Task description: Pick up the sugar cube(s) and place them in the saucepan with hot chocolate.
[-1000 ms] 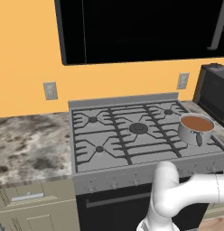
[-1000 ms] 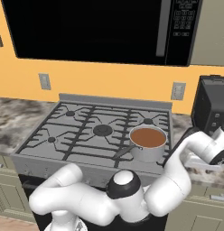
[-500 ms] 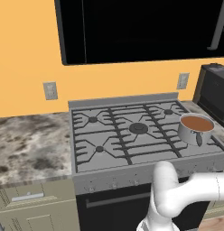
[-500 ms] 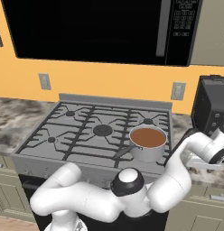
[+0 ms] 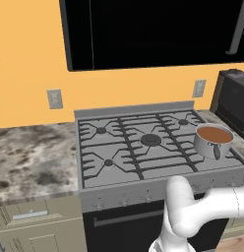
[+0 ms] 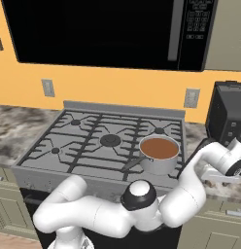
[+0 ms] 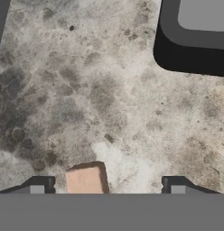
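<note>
Kitchen: gas stove [image 5: 143, 147], microwave [image 6: 108, 31], countertop [image 5: 30, 157].

The saucepan with hot chocolate [image 6: 158, 154] stands upright on the stove [image 6: 88, 146], at its front right burner, brown liquid near the brim, handle toward the front. A tan sugar cube [image 7: 86, 179], seemingly resting flat, lies off the stove, on speckled counter.

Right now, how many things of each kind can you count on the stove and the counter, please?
Saucepan with hot chocolate: 1
Sugar cube: 1, on the counter between the end effector fingertips
Dark appliance: 1
Total: 3
</note>
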You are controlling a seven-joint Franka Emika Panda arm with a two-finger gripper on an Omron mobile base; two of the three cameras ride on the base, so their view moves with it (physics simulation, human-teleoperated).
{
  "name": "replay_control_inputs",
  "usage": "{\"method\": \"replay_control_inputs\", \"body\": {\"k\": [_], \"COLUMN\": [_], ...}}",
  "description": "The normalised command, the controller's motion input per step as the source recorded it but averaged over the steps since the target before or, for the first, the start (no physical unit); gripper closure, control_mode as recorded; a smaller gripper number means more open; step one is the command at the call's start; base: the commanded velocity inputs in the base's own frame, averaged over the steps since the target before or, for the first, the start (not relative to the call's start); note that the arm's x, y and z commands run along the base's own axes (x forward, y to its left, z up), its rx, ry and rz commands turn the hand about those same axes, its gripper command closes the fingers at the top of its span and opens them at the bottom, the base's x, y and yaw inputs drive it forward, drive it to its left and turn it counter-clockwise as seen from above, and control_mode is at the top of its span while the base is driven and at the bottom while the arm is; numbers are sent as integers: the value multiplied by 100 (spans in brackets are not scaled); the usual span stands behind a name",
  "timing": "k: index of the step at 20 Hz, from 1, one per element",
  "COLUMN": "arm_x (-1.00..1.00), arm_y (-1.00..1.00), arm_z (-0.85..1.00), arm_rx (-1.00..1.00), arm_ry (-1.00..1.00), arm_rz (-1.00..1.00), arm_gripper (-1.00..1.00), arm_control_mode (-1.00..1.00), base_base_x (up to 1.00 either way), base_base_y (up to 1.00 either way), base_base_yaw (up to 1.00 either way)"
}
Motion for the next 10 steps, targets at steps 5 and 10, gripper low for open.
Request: {"method": "replay_control_inputs", "body": {"k": [5,10], "arm_x": [0,0], "arm_y": [3,18], "arm_z": [-11,-12], "arm_rx": [0,0], "arm_ry": [0,0], "arm_rz": [0,4], "arm_gripper": [-100,-100], "arm_control_mode": [-100,-100], "base_base_x": [0,0], "base_base_y": [0,0], "base_base_yaw": [0,0]}}
